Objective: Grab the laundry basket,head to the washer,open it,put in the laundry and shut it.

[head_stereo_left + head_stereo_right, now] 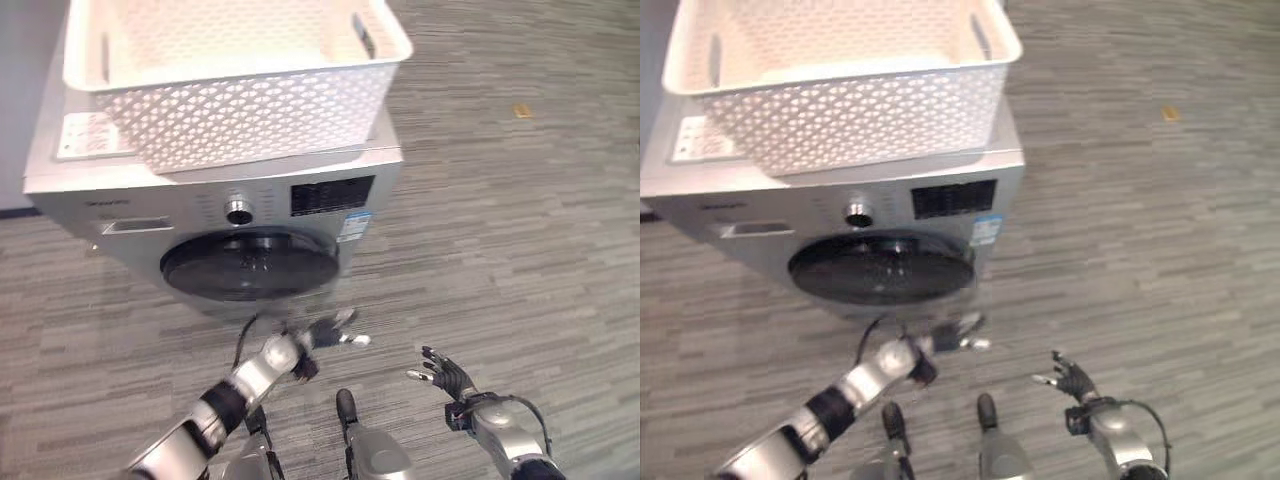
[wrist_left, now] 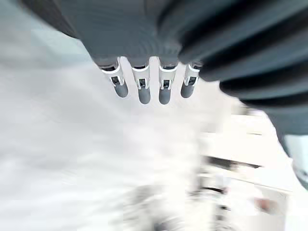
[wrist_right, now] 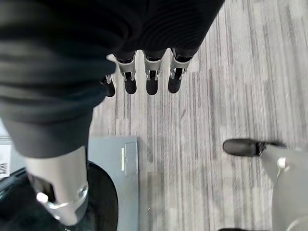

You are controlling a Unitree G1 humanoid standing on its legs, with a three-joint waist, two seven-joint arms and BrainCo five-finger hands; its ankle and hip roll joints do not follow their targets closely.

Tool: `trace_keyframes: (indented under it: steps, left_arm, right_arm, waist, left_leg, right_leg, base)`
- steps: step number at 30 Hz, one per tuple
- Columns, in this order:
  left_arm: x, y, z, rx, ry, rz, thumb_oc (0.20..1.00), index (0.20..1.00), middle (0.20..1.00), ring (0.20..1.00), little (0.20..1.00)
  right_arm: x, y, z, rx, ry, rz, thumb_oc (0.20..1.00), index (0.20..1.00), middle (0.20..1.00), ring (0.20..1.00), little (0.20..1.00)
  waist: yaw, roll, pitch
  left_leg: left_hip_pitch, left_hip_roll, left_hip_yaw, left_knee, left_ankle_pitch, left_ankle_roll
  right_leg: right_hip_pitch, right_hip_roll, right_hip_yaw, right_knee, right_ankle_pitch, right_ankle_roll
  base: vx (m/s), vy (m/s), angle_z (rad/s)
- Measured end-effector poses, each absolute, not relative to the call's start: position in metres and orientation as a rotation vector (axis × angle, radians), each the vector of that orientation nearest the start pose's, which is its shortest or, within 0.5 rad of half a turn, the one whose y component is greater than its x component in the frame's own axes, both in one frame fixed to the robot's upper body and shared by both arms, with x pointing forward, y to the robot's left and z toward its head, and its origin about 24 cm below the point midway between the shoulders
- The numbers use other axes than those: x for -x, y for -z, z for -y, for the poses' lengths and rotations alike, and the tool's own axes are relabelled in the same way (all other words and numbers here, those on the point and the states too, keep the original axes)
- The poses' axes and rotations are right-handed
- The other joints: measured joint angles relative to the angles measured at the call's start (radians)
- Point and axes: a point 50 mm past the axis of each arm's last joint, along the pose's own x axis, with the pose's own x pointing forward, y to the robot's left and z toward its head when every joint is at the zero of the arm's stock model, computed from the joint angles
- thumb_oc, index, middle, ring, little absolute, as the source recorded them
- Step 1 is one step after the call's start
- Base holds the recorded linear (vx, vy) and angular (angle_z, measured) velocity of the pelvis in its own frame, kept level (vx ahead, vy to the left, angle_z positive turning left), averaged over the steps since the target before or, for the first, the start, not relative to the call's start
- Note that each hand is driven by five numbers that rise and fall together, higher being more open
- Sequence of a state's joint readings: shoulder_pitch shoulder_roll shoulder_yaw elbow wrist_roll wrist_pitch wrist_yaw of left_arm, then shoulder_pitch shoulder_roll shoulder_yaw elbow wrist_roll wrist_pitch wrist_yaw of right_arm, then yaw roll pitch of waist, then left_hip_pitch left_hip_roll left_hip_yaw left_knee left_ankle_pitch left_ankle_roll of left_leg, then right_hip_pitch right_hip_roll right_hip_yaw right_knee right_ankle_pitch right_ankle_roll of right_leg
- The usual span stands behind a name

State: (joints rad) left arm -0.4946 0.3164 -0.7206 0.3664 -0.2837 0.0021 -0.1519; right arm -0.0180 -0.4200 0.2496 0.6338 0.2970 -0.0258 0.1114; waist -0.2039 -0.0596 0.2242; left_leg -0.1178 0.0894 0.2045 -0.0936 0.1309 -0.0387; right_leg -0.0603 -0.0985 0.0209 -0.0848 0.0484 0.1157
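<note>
Both sets of fingers are spread and hold nothing: the left hand (image 1: 318,338) reaches toward the lower right edge of the washer's door (image 1: 250,265), which looks shut, and the right hand (image 1: 447,374) hangs over the floor (image 1: 520,230), apart. The basket (image 1: 240,90) sits on the washer (image 1: 215,205), its front overhanging. Straight fingers could slip off the door rim, and a hard tug might shake the basket forward.

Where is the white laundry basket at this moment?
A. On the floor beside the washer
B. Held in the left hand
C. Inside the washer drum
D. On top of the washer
D. The white laundry basket stands on the top of the washer, above the round dark door, while the left hand and right hand are both open, low over the floor.
</note>
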Motion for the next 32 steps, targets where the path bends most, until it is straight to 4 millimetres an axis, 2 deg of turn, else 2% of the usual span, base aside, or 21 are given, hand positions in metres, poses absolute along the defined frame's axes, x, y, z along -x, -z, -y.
trace_keyframes:
  steps: [1,2,3,4,5,7,8,10,13,14,15,18,19,21,22,27,29,32]
  left_arm:
    - [-0.286,-0.062,-0.065,-0.261,0.803,0.001,1.000,1.000,1.000,1.000,1.000]
    - [-0.278,-0.075,-0.074,-0.182,0.799,0.075,1.000,1.000,1.000,1.000,1.000]
    - [-0.273,-0.078,-0.087,-0.083,0.764,0.105,1.000,1.000,1.000,1.000,1.000]
    - [-0.262,-0.065,-0.108,0.015,0.697,0.064,1.000,1.000,1.000,1.000,1.000]
    - [-0.245,-0.031,-0.139,0.067,0.587,-0.082,1.000,1.000,1.000,1.000,1.000]
    - [-0.201,0.019,-0.160,0.155,0.479,-0.299,1.000,1.000,1.000,1.000,1.000]
    - [-0.187,0.029,-0.163,0.175,0.455,-0.346,1.000,1.000,1.000,1.000,1.000]
    - [-0.181,0.036,-0.165,0.213,0.395,-0.346,1.000,1.000,1.000,1.000,1.000]
    - [-0.176,0.050,-0.178,0.264,0.235,-0.348,1.000,1.000,1.000,1.000,1.000]
    - [-0.171,0.063,-0.200,0.240,0.132,-0.409,1.000,1.000,1.000,1.000,1.000]
    - [-0.166,0.068,-0.213,0.214,0.086,-0.440,1.000,1.000,1.000,1.000,1.000]
    - [-0.155,0.082,-0.239,0.186,-0.020,-0.509,1.000,1.000,1.000,1.000,1.000]
    - [-0.145,0.094,-0.250,0.202,-0.102,-0.558,1.000,1.000,1.000,1.000,1.000]
    - [-0.127,0.108,-0.262,0.216,-0.200,-0.632,1.000,1.000,1.000,1.000,1.000]
    - [-0.108,0.118,-0.267,0.196,-0.244,-0.702,1.000,1.000,1.000,1.000,1.000]
    - [-0.069,0.144,-0.271,0.161,-0.384,-0.911,1.000,1.000,1.000,1.000,1.000]
    - [-0.042,0.151,-0.273,0.196,-0.499,-1.001,1.000,1.000,1.000,1.000,1.000]
    - [-0.031,0.154,-0.271,0.192,-0.511,-1.040,1.000,1.000,1.000,1.000,1.000]
  right_arm:
    - [-0.200,0.081,0.231,0.160,-0.112,-0.643,1.000,1.000,1.000,1.000,1.000]
    - [-0.193,0.083,0.234,0.160,-0.103,-0.655,1.000,1.000,1.000,1.000,1.000]
    - [-0.175,0.092,0.240,0.167,-0.093,-0.706,1.000,1.000,1.000,1.000,1.000]
    - [-0.160,0.097,0.245,0.174,-0.088,-0.736,1.000,1.000,1.000,1.000,1.000]
    - [-0.143,0.104,0.246,0.175,-0.086,-0.780,1.000,1.000,1.000,1.000,1.000]
    - [-0.127,0.110,0.246,0.139,-0.054,-0.804,1.000,1.000,1.000,1.000,1.000]
    - [-0.120,0.114,0.245,0.119,-0.036,-0.824,1.000,1.000,1.000,1.000,1.000]
    - [-0.114,0.120,0.241,0.097,-0.025,-0.840,1.000,1.000,1.000,1.000,1.000]
    - [-0.115,0.122,0.232,0.069,-0.029,-0.829,1.000,1.000,1.000,1.000,1.000]
    - [-0.118,0.123,0.228,0.051,-0.026,-0.822,1.000,1.000,1.000,1.000,1.000]
    - [-0.122,0.124,0.228,0.041,-0.013,-0.816,1.000,1.000,1.000,1.000,1.000]
    - [-0.127,0.121,0.234,0.032,0.020,-0.797,1.000,1.000,1.000,1.000,1.000]
    - [-0.123,0.124,0.237,0.032,0.038,-0.814,1.000,1.000,1.000,1.000,1.000]
    - [-0.115,0.129,0.243,0.034,0.064,-0.857,1.000,1.000,1.000,1.000,1.000]
    - [-0.111,0.132,0.245,0.038,0.078,-0.879,1.000,1.000,1.000,1.000,1.000]
    - [-0.095,0.143,0.249,0.048,0.129,-0.972,1.000,1.000,1.000,1.000,1.000]
    - [-0.086,0.148,0.247,0.048,0.154,-1.015,1.000,1.000,1.000,1.000,1.000]
    - [-0.079,0.150,0.245,0.042,0.160,-1.031,1.000,1.000,1.000,1.000,1.000]
  waist:
    - [-0.003,0.008,0.001]
    - [0.002,0.020,-0.008]
    - [0.021,0.042,-0.025]
    - [0.037,0.064,-0.049]
    - [0.056,0.086,-0.062]
    - [0.088,0.089,-0.065]
    - [0.091,0.082,-0.068]
    - [0.136,0.071,-0.070]
    - [0.139,0.059,-0.077]
    - [0.144,0.045,-0.087]
    - [0.147,0.042,-0.089]
    - [0.158,0.050,-0.101]
    - [0.160,0.056,-0.116]
    - [0.161,0.066,-0.132]
    - [0.175,0.074,-0.140]
    - [0.190,0.086,-0.162]
    - [0.191,0.081,-0.188]
    - [0.194,0.075,-0.203]
  left_leg:
    - [0.014,0.004,0.000,0.000,-0.001,-0.002]
    - [0.024,0.011,-0.002,0.000,-0.003,-0.004]
    - [0.033,0.024,-0.003,0.000,-0.012,-0.014]
    - [0.045,0.039,0.000,0.000,-0.028,-0.030]
    - [0.047,0.044,-0.007,0.000,-0.029,-0.031]
    - [0.039,0.056,-0.031,-0.001,-0.029,-0.032]
    - [0.020,0.058,-0.060,0.000,-0.024,-0.038]
    - [0.009,0.058,-0.089,0.000,-0.017,-0.047]
    - [0.010,0.052,-0.114,0.000,-0.014,-0.052]
    - [0.011,0.050,-0.124,0.000,-0.013,-0.054]
    - [0.010,0.049,-0.136,0.000,-0.012,-0.054]
    - [0.013,0.041,-0.142,0.000,-0.010,-0.053]
    - [0.014,0.035,-0.149,0.000,-0.009,-0.052]
    - [0.018,0.026,-0.167,0.000,-0.009,-0.052]
    - [0.019,0.022,-0.169,0.000,-0.010,-0.050]
    - [0.027,0.014,-0.195,0.000,-0.013,-0.046]
    - [0.028,0.012,-0.210,-0.001,-0.014,-0.045]
    - [0.027,0.013,-0.220,-0.001,-0.015,-0.044]
  right_leg:
    - [0.012,0.011,0.002,0.000,0.000,0.000]
    - [0.022,0.017,0.000,0.000,-0.001,-0.002]
    - [0.032,0.026,-0.004,0.000,-0.008,-0.009]
    - [0.033,0.035,0.003,-0.001,-0.014,-0.017]
    - [0.042,0.049,-0.005,-0.001,-0.021,-0.025]
    - [0.045,0.061,-0.019,-0.004,-0.027,-0.036]
    - [0.044,0.065,-0.049,-0.007,-0.030,-0.041]
    - [0.047,0.068,-0.070,-0.007,-0.031,-0.042]
    - [0.061,0.065,-0.095,-0.007,-0.037,-0.042]
    - [0.066,0.062,-0.110,-0.009,-0.042,-0.043]
    - [0.072,0.062,-0.113,-0.009,-0.044,-0.043]
    - [0.081,0.056,-0.120,-0.008,-0.044,-0.039]
    - [0.087,0.052,-0.133,-0.009,-0.046,-0.036]
    - [0.100,0.046,-0.147,-0.009,-0.052,-0.032]
    - [0.103,0.042,-0.152,-0.009,-0.054,-0.031]
    - [0.123,0.038,-0.176,-0.010,-0.067,-0.029]
    - [0.134,0.037,-0.198,-0.010,-0.074,-0.031]
    - [0.136,0.039,-0.203,-0.010,-0.077,-0.033]
  base:
    - [0.06,-0.033,-0.19]
    - [0.05,-0.023,-0.06]
    - [0.07,-0.054,-0.08]
    - [0.04,-0.054,0.00]
    - [0.05,-0.088,-0.04]
    - [0.02,-0.077,0.30]
    - [-0.02,-0.076,0.66]
    - [-0.03,-0.076,0.41]
    - [0.00,-0.026,0.23]
    - [0.00,0.005,0.33]
    - [-0.01,0.017,0.28]
    - [0.00,0.017,0.11]
    - [-0.01,0.015,0.20]
    - [0.00,0.015,0.26]
    - [0.00,0.014,0.16]
    - [0.01,0.001,0.17]
    - [0.03,-0.009,0.24]
    - [0.03,-0.008,0.08]
